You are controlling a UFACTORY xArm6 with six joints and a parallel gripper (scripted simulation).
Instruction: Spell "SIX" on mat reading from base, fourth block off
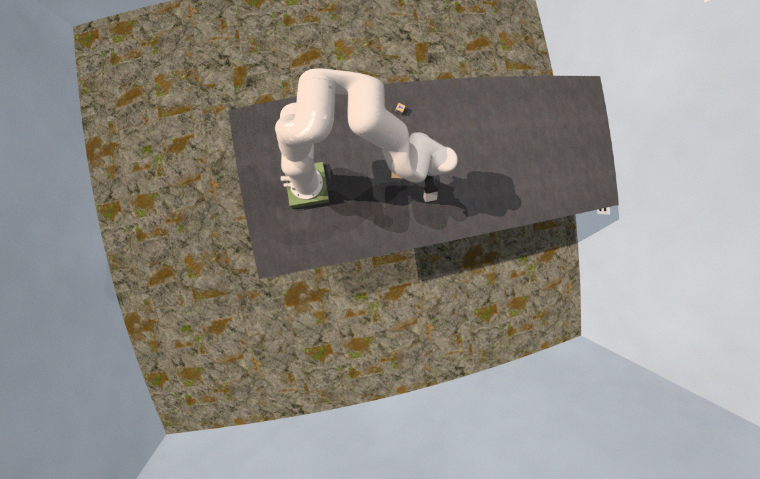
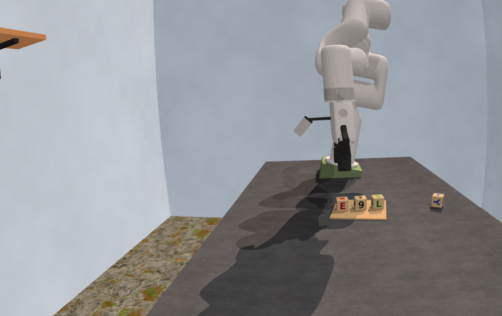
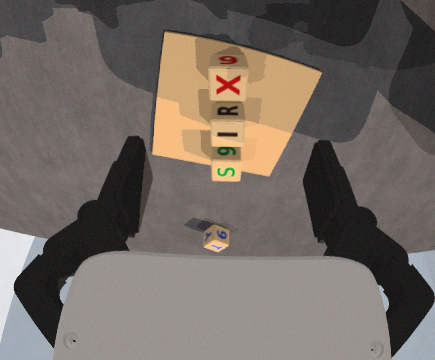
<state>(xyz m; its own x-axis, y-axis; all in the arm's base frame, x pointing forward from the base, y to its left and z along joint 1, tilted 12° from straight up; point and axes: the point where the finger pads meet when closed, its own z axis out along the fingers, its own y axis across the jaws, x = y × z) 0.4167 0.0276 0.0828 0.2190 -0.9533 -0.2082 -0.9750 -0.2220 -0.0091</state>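
Three wooden letter blocks stand in a straight row on the tan mat (image 2: 362, 216) (image 3: 177, 80). In the wrist view their tops read X (image 3: 229, 84), I (image 3: 228, 134) and S (image 3: 227, 172). In the exterior view the same blocks show the side faces E (image 2: 342, 204), 9 (image 2: 359, 203) and L (image 2: 378, 202). The S block sits close to the mat's edge. The fourth block (image 2: 437, 200) (image 3: 216, 238) (image 1: 401, 108) lies on the table, well off the mat. My gripper (image 2: 343, 166) (image 3: 228, 157) is open wide and empty, hanging high above the row. In the top view the arm hides the mat and the row.
The dark table (image 2: 402, 259) (image 1: 519, 131) carries the arm's green base (image 2: 325, 171) (image 1: 305, 200) behind the mat. An orange shelf (image 2: 5, 37) hangs on the left wall. Stony floor (image 2: 134, 271) lies below the table's left edge.
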